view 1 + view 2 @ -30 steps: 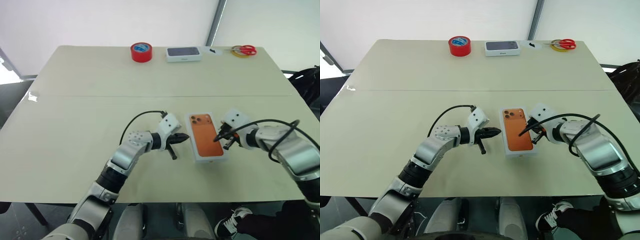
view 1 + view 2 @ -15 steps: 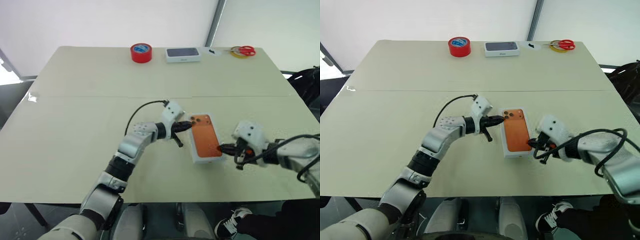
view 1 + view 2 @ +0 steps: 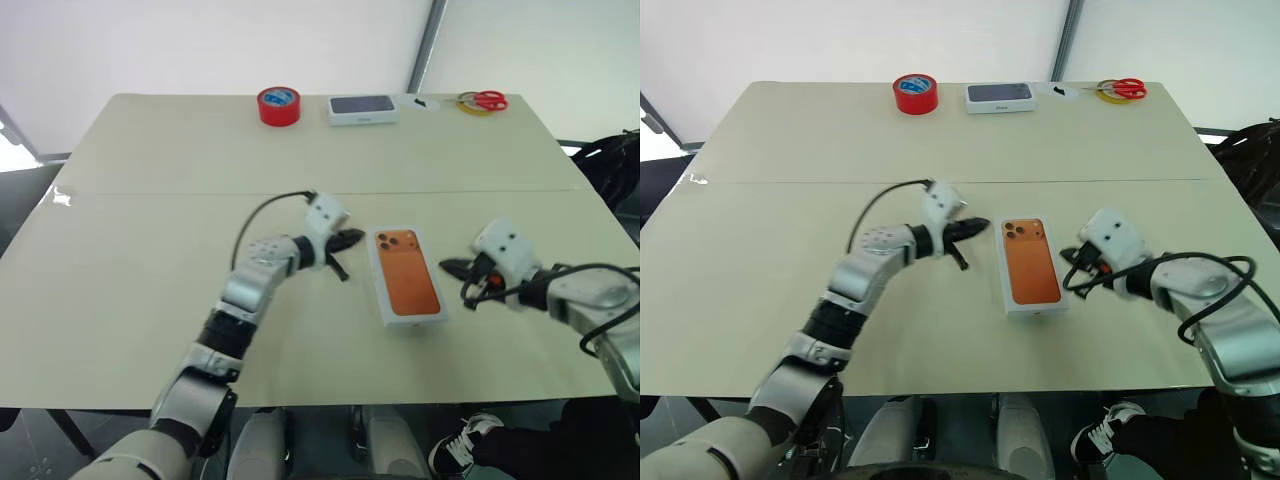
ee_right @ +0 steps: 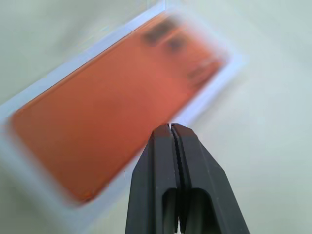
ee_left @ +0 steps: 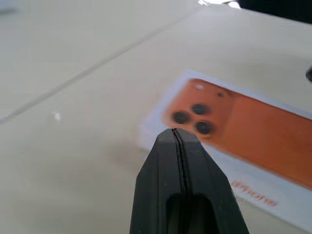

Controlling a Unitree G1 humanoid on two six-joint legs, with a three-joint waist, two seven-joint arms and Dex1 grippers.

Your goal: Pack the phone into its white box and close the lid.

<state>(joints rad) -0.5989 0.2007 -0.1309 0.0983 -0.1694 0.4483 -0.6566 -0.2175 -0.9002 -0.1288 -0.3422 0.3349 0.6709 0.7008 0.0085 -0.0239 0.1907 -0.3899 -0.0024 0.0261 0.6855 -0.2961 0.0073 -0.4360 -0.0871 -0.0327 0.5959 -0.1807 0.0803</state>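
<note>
Shallow white rectangular cardboard lid with an orange phone picture on its outer face lies flat on the beige table, picture side up, three lens circles at the far corner. It covers the box beneath; neither white box tray nor phone itself is visible. Long axis runs roughly front to back, slightly skewed. It sits in the table's near half, right of centre, well apart from the far edge.

head cameras look down over the table; both wrist cameras closely face the lid.
</note>
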